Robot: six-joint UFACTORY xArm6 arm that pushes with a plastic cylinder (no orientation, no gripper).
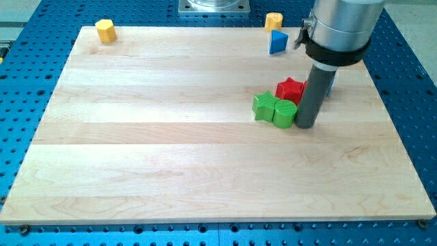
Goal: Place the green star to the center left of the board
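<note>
The green star (263, 105) lies right of the board's middle. A green round block (285, 113) touches its right side. A red star (290, 89) sits just above and behind the round block. My tip (305, 124) rests on the board directly right of the green round block, touching or nearly touching it. The rod hides part of a blue block (329, 85) behind it.
A yellow hexagonal block (105, 31) sits at the board's top left corner. A yellow block (274, 20) and a blue triangular block (277, 42) sit at the top edge, right of centre. The wooden board (136, 150) lies on a blue perforated table.
</note>
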